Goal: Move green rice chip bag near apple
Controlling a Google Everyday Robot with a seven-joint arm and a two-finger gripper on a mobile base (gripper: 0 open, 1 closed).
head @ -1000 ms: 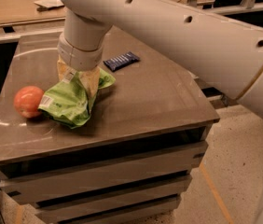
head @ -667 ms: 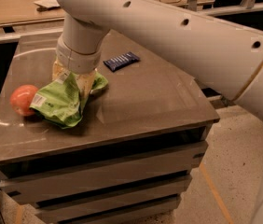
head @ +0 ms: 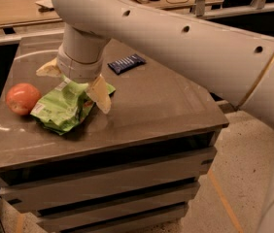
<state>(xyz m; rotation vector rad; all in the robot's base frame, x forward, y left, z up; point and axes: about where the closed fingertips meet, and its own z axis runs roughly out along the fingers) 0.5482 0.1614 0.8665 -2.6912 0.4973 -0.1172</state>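
The lime-green rice chip bag lies crumpled on the dark table top, at the left. Its left edge touches or nearly touches the red-orange apple. My gripper hangs just above the bag's far side, under the big white arm. Its two pale fingers are spread wide, one at the left and one at the right. Neither finger grips the bag.
A small dark-blue wrapped bar lies on the table behind and right of the bag. The table's left edge is close to the apple. Desks with clutter stand behind the table. The white arm spans the upper right of the view.
The bag slid left along with the apple. The fingers then spread apart and let go of the bag.
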